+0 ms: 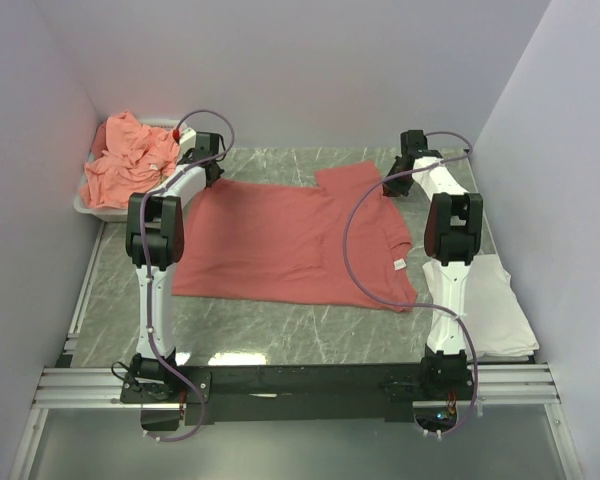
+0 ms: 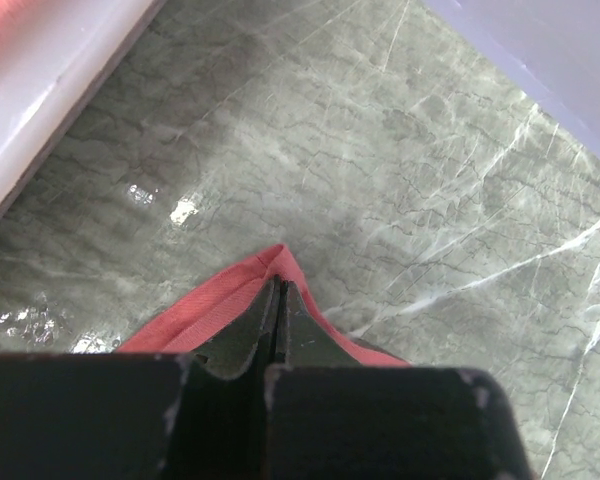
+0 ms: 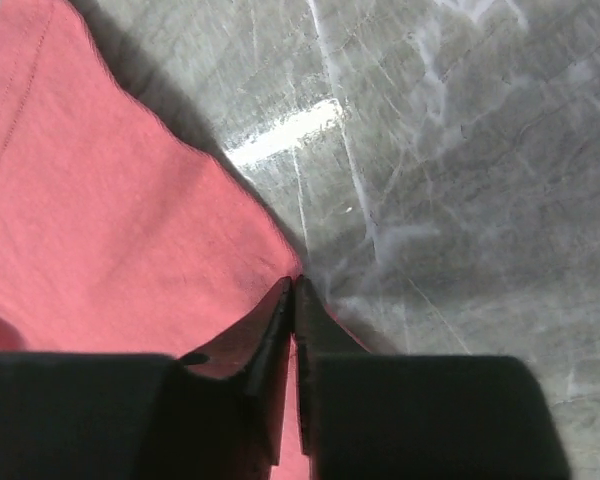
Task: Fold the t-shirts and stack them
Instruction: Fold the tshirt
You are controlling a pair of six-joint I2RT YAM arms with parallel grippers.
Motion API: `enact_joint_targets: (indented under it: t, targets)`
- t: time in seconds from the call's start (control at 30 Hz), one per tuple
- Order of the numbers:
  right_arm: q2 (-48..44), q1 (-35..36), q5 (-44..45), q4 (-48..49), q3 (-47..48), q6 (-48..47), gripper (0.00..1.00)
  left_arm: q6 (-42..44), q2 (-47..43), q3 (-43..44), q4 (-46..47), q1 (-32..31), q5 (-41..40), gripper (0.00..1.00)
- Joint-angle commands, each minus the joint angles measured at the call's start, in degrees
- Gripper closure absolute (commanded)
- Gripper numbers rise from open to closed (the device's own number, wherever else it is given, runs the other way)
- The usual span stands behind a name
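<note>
A coral-red t-shirt (image 1: pixel 290 240) lies spread flat on the grey marble table, a white neck label near its right side. My left gripper (image 1: pixel 212 170) is shut on the shirt's far left corner; the hemmed corner (image 2: pixel 242 300) shows pinched between its jaws. My right gripper (image 1: pixel 392 185) is shut on the shirt's far right edge (image 3: pixel 130 230) by a sleeve. A white folded garment (image 1: pixel 485 305) lies at the near right, under my right arm. More salmon-pink shirts (image 1: pixel 130 158) are heaped in a white tray at the far left.
The white plastic tray (image 1: pixel 88 205) stands against the left wall; its rim shows in the left wrist view (image 2: pixel 50 80). Pale walls close the table on the left, back and right. Bare marble (image 1: pixel 280 325) runs along the near edge before the arm bases.
</note>
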Motion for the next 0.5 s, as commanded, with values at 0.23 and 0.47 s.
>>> enact_joint_targets:
  t: [0.23, 0.47]
  targets:
    - [-5.66, 0.19, 1.90, 6.64, -5.34, -0.77, 1.00, 0.55, -5.91, -1.70, 2.86, 0.21, -0.44, 1.00]
    - [-16.21, -0.16, 3.40, 17.54, -16.94, -1.65, 1.00, 0.72, -8.28, -3.11, 4.01, 0.74, -0.27, 1.00]
